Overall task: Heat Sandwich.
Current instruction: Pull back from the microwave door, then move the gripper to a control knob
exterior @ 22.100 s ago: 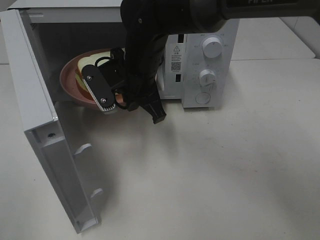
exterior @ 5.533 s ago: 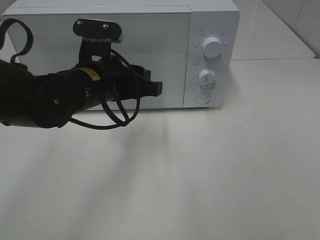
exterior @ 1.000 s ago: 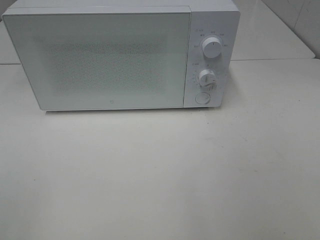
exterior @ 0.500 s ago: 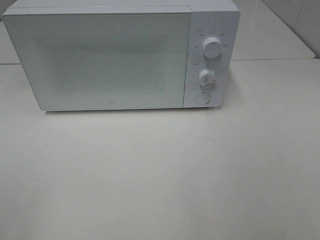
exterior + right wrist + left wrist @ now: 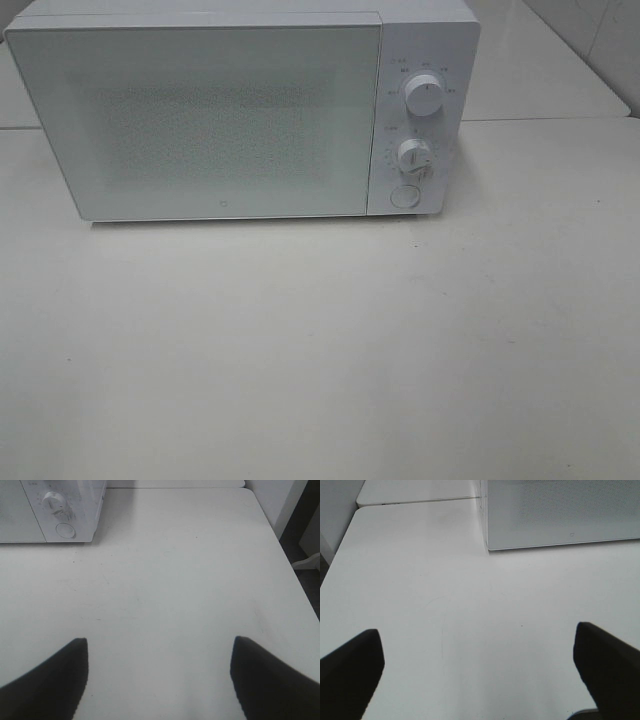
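A white microwave [image 5: 240,110] stands at the back of the table with its door [image 5: 200,120] shut. The sandwich is hidden from every view. Neither arm appears in the exterior high view. My left gripper [image 5: 480,665] hovers open over bare table, well back from the microwave's front corner [image 5: 487,545], nothing between its black fingers [image 5: 350,675]. My right gripper [image 5: 159,680] is also open and empty, set back from the microwave's control panel [image 5: 62,510].
Two white dials [image 5: 424,96] and a round button [image 5: 404,196] sit on the microwave's right panel. The white table [image 5: 320,350] spreads in front. A second tabletop [image 5: 540,70] adjoins behind, and the table's right edge [image 5: 290,560] drops off.
Over the last second nothing has moved. Much earlier the door stood open with the plate going in, then the left arm was at the closed door; both arms have since left the overhead view.
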